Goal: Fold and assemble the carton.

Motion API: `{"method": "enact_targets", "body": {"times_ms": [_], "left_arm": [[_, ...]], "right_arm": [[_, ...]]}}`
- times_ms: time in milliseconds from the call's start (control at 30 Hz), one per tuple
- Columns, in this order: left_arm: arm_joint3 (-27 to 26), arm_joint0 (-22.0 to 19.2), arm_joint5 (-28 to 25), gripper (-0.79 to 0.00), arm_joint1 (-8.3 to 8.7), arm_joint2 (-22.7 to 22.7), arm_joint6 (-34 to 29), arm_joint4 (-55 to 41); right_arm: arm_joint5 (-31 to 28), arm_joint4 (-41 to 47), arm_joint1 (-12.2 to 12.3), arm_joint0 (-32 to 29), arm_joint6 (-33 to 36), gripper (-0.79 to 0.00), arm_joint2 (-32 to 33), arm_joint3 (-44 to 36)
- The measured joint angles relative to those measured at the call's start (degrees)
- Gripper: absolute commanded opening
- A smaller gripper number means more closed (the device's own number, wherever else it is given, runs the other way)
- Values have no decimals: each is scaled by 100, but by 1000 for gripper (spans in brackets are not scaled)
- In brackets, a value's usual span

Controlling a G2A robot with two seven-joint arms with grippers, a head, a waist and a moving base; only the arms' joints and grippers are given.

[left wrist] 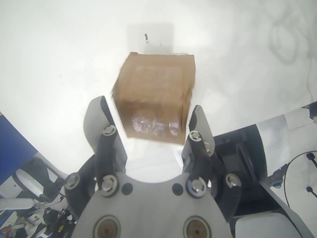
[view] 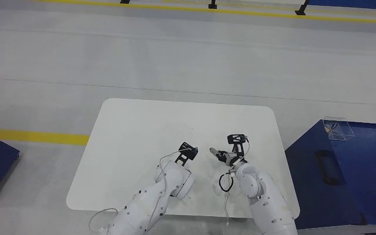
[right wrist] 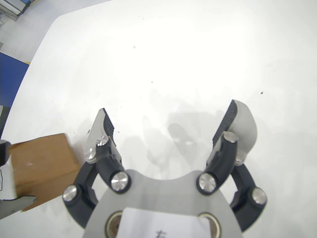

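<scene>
A brown carton (left wrist: pixel 153 92) with its flaps shut and clear tape on its near face sits on the white table (view: pixel 147 129). My left gripper (left wrist: pixel 148 105) is open and straddles the carton's near end. A narrow gap shows on one side, and the other finger is nearly touching. In the top view the left gripper (view: pixel 187 153) is well in from the table's near edge. The right gripper (right wrist: pixel 168 107) is open with nothing between its fingers, just beside the carton (right wrist: pixel 42 164). From above the right gripper (view: pixel 217 153) sits right of the left one.
A blue bin (view: pixel 335 170) with a clear container (view: pixel 339 127) on it stands off the table's right side. The table's far half is bare white surface. A cable (view: pixel 226 185) hangs along the right arm.
</scene>
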Motion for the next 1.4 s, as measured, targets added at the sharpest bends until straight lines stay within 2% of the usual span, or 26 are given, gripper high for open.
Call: {"method": "enact_targets", "body": {"times_ms": [100,200,233,267,300,333,433,533,633,733,967,1200,1400], "left_arm": [[-233,42,22,0,-16,-43,287,27],[-928,264,-21,0,36,-185,693,287],[-1324,437,-53,-52,69,-274,988,349],[-1616,594,-55,-249,98,-366,1262,383],[-1881,760,-85,-733,134,-462,1581,445],[-2166,995,-234,-785,188,-583,2072,562],[-2379,1630,-850,-785,322,-924,3313,479],[-2106,2082,-1322,-785,434,-1289,4424,543],[-1733,2340,-1494,-785,499,-1503,5398,780],[-1428,2490,-1565,-785,520,-1622,5978,599],[-782,2439,-1493,-785,495,-1494,6177,652],[-225,2161,-1417,-785,440,-1362,5578,609],[-405,2215,-1180,-785,412,-1355,6130,500]], "right_arm": [[45,-7,0,12,-28,0,-39,44],[67,2,7,8,-25,0,-51,50],[76,7,10,2,-22,0,-49,41],[83,9,14,-4,-22,0,-46,30],[92,9,17,-11,-23,0,-44,18],[104,12,20,-20,-25,0,-43,3],[129,22,23,-38,-12,0,-76,-44],[100,-4,23,-39,31,0,-131,-62],[98,-5,23,-38,33,0,-131,-61],[98,-4,23,-38,31,0,-130,-60],[99,-4,23,-38,31,0,-130,-60],[99,-4,23,-38,31,0,-130,-60],[99,-4,23,-38,31,0,-130,-60]]}}
